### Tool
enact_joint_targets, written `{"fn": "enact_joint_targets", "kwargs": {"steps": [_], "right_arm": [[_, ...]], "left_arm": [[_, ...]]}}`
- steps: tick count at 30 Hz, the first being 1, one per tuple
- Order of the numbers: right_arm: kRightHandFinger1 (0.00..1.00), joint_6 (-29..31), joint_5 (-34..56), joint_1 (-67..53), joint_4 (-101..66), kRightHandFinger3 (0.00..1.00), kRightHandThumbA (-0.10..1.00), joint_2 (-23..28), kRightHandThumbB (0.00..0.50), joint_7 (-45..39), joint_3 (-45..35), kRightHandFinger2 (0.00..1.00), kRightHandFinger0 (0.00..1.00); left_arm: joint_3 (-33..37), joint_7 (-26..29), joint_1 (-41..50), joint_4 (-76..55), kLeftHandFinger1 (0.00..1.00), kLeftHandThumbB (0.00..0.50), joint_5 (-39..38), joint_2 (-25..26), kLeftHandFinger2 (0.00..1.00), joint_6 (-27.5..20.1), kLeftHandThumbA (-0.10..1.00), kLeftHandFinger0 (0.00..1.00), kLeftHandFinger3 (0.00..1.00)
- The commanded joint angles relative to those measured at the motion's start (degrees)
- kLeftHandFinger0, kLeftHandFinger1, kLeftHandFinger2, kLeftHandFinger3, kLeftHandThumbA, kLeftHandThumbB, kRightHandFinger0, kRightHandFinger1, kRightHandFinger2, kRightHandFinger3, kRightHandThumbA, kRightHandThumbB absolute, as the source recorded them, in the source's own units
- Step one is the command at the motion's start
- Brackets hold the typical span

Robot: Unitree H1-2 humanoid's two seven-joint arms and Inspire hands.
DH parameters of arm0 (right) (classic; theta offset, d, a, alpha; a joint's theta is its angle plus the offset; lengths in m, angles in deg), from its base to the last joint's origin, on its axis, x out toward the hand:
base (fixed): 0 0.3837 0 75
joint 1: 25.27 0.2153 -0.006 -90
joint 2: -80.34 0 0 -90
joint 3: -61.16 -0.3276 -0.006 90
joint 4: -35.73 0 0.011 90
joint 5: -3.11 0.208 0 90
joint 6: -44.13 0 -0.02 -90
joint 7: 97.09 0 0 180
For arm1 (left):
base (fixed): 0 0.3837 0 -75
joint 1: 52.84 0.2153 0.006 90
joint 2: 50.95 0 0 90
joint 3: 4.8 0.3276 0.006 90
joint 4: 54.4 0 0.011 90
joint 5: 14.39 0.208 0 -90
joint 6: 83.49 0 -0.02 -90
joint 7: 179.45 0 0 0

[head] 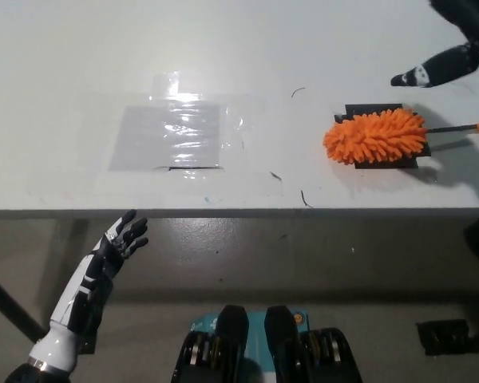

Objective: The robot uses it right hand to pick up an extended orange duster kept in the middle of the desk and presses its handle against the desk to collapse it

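The orange duster [375,136] lies on a black mat [361,109] at the right of the white desk [247,48]. Its fluffy head points left, and its thin handle [463,128] runs off the picture's right edge with an orange tip. My black right hand [447,56] hovers over the desk's far right corner, beyond the duster and apart from it, with its fingers spread and holding nothing. My white left hand [116,251] rests open at the lower left, below the desk's front edge.
A clear plastic sheet [172,136] is taped flat on the desk, left of the middle. The desk's front edge [239,213] runs across the picture, with grey floor [303,263] below it. A small black object [443,335] lies on the floor at the lower right.
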Motion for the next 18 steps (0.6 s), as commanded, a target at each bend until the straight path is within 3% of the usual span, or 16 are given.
{"fn": "enact_joint_targets", "kwargs": {"steps": [1, 5, 6, 12, 18], "right_arm": [[1.0, -0.45, -3.57, 11.66, 13.84, 1.0, 0.97, -0.56, 0.418, -10.09, 5.58, 1.0, 1.0], [1.0, -0.06, -3.02, 13.52, 17.63, 1.0, 0.96, -1.16, 0.434, -10.91, 7.19, 1.0, 1.0], [1.0, 1.85, -5.64, 16.45, 26.03, 1.0, 1.0, -3.56, 0.468, -11.11, 10.25, 1.0, 1.0], [1.0, 5.02, -8.3, 20.62, 38.92, 1.0, 1.0, -7.27, 0.437, -10.97, 15.13, 1.0, 1.0], [1.0, 7.89, -10.46, 23.03, 49.93, 1.0, 1.0, -11.26, 0.455, -9.06, 18.02, 1.0, 1.0]], "left_arm": [[-0.72, -0.87, -0.06, -1.24, 1.0, 0.312, -1.13, 0.74, 1.0, -2.7, 1.0, 1.0, 1.0], [-0.72, -0.75, -0.07, -1.07, 1.0, 0.307, -0.81, 0.71, 1.0, -2.79, 1.0, 1.0, 1.0], [-0.79, -0.55, 0.31, -1.1, 1.0, 0.314, -0.76, 0.53, 1.0, -2.78, 1.0, 1.0, 1.0], [-0.88, -0.15, 0.83, -1.15, 1.0, 0.32, -0.36, 0.3, 1.0, -2.57, 1.0, 1.0, 1.0], [-0.71, 0.01, 1.45, -1.57, 1.0, 0.318, 0.21, 0.34, 1.0, -2.12, 1.0, 1.0, 1.0]]}}
